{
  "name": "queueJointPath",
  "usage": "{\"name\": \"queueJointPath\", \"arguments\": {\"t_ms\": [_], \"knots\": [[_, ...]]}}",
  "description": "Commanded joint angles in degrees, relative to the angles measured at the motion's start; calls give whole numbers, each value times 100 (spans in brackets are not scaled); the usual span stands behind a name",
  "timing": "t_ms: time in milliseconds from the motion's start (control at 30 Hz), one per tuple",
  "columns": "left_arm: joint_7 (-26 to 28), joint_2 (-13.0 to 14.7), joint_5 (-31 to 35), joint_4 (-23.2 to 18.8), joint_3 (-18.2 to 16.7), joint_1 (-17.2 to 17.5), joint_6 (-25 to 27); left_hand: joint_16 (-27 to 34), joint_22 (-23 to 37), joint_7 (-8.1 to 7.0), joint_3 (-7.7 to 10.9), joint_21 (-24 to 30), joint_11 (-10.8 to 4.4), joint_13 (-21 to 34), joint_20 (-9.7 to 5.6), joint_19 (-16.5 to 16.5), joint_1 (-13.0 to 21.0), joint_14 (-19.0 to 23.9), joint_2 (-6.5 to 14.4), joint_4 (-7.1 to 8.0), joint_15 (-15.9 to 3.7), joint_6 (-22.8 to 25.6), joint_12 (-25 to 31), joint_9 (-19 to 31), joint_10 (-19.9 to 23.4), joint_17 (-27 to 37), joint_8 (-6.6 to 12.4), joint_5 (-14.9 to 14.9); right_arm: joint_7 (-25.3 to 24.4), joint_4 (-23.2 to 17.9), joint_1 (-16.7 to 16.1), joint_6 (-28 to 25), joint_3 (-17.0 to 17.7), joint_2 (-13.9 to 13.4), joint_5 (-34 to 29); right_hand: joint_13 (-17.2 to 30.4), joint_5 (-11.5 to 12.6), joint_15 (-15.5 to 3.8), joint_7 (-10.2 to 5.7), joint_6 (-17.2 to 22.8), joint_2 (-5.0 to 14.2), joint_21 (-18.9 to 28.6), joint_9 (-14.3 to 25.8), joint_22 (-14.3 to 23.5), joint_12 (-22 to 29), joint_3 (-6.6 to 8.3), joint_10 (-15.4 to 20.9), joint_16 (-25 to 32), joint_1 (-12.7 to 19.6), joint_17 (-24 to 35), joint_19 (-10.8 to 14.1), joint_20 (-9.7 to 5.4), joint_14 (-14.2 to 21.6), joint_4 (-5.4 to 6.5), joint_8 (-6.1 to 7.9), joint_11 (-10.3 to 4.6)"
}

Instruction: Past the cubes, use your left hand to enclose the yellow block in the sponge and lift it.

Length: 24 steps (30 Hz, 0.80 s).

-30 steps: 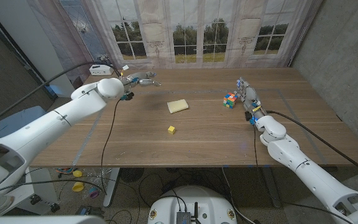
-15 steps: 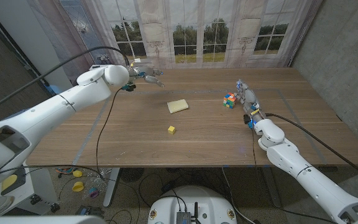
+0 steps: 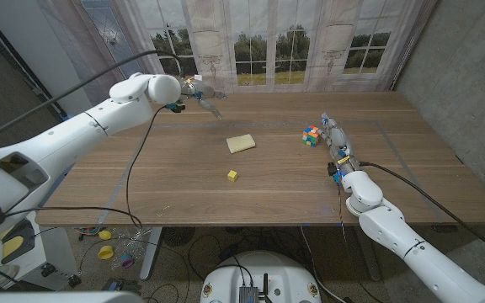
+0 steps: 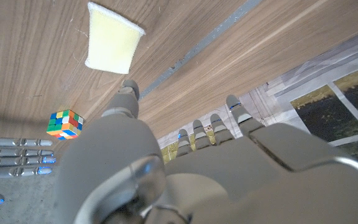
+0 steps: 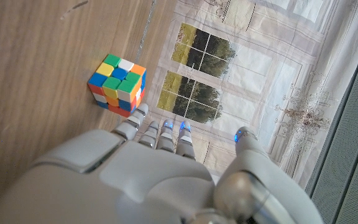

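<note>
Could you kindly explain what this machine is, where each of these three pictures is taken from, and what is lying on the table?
It is a stationary two-armed robot with fingered hands. The head view looks down over the wooden table. On it lie a yellow sponge, a small yellow block and a colourful puzzle cube. The left hand hangs above the far left part of the table, fingers apart, holding nothing. The right hand is beside the cube, also holding nothing. The other two pictures come from wrist cameras looking along each hand's palm side, so they appear turned.

Wooden table (image 3: 183, 181), sponge (image 3: 241, 144), small yellow block (image 3: 232, 175), colourful cube (image 3: 311, 135)
</note>
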Motion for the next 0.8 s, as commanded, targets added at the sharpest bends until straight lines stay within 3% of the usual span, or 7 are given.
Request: {"name": "queueJointPath", "arguments": {"t_ms": [33, 133, 367, 800], "knots": [[-638, -82, 909, 165, 125, -329, -916, -5, 14, -21, -56, -77, -63, 12, 51, -104, 160, -52, -72, -3, -41, -33, -18, 27, 23, 9, -7, 57, -628, -543, -410, -78, -40, 115, -452, 23, 36, 45, -33, 11, 2, 32, 24, 9, -7, -4, 72, 41, -17, 32, 55, -17, 26, -14, 37, 28], [-705, -90, 1067, 198, 120, -362, -1162, -6, 15, -38, -98, -134, -111, 15, 104, -168, 232, -74, -165, 13, -38, -18, -21, 30, 27, 9, 4, 84, -750, -637, -462, -121, -54, 149, -557, 23, 36, 44, -31, 13, 4, 34, 24, 9, -6, -4, 77, 41, -20, 33, 57, -19, 27, -12, 37, 25], [-912, -78, 1443, 182, 124, -434, -1727, -1, 15, -13, -194, -267, -162, 24, 50, -271, 422, -126, -324, 63, -68, 397, -5, 53, 91, 10, 141, 176, -952, -780, -519, -214, -114, 242, -770, 23, 37, 42, -32, 16, 11, 36, 24, 9, -7, -2, 81, 42, -24, 35, 61, -32, 35, -10, 37, 27], [-817, -102, 2212, 185, 124, -460, -2693, -11, 16, -87, -268, -391, -276, 33, 127, -344, 621, -221, -389, 99, -64, 204, -35, 74, 35, 10, 27, 267, -1265, -1006, -632, -320, -220, 391, -1138, 24, 36, 44, -28, 23, 7, 41, 24, 9, -11, -7, 85, 42, -38, 39, 71, -42, 43, -6, 37, 28]]}}
